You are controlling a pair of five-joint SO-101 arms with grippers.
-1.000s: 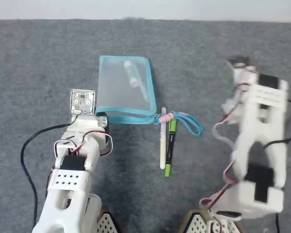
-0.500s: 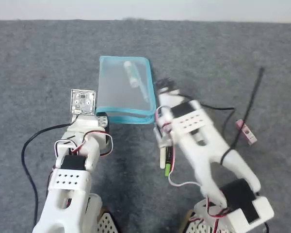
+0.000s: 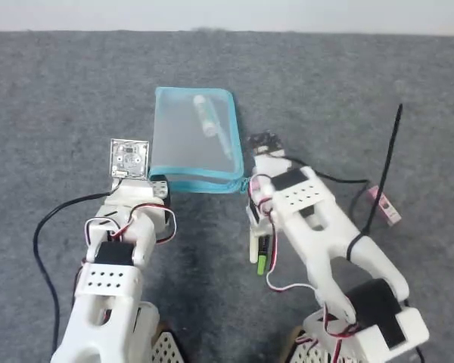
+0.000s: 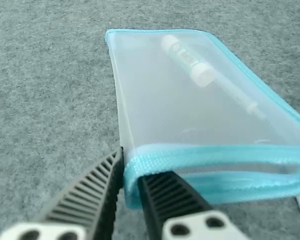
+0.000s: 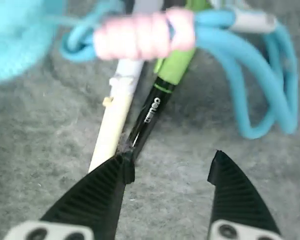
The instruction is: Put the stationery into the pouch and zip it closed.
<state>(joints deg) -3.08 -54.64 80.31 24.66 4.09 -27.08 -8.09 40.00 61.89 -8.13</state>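
Note:
The translucent teal pouch (image 3: 193,140) lies flat with a white tube (image 3: 204,113) inside it. My left gripper (image 4: 129,167) is shut on the pouch's teal zipper edge (image 4: 200,155) at its near left corner (image 3: 160,184). A white pen (image 5: 115,115) and a green-and-black pen (image 5: 152,107) lie side by side just right of the pouch's opening. A pink zip pull (image 5: 140,37) and a blue cord loop (image 5: 270,85) lie across their far ends. My right gripper (image 5: 170,167) hangs open low over the pens, and its arm (image 3: 295,197) covers most of them from above.
Grey felt mat (image 3: 76,83) covers the table. A black cable (image 3: 386,162) and a small pink piece (image 3: 384,204) lie to the right of the right arm. The left arm's wrist camera board (image 3: 129,159) sits just left of the pouch.
The right arm swung in from the far right and now stands over the two pens. The left arm and the pouch have stayed put.

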